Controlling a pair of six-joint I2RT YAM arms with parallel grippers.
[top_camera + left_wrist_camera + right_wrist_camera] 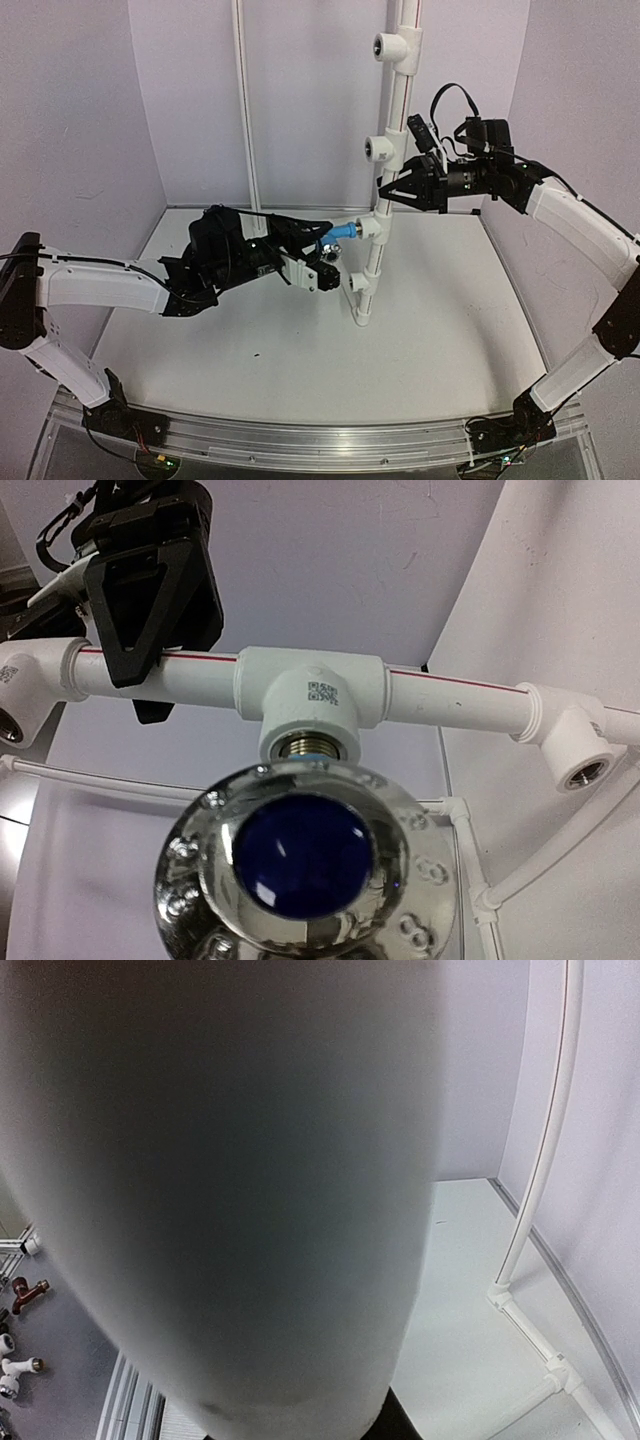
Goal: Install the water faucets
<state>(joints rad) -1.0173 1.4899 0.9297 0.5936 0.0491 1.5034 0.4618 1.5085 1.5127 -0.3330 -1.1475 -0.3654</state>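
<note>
Right now, I judge, the step is threading. My left claw (pixel 328 250) pinches the blue faucet (pixel 341 235), which hangs above the bench (pixel 300 350) near its far edge, just left of the upright pipe (pixel 397 100). Its long axis lies roughly level, along that far edge. The silvery thread points right into the mouth of the tee fitting (pixel 372 228), and the knob (pixel 300 865) faces back at my wrist. My right claw (pixel 392 190) straddles the pipe above that tee; whether it presses, I cannot tell. Next I should twist about the faucet's axis, keeping the thread square to the socket.
</note>
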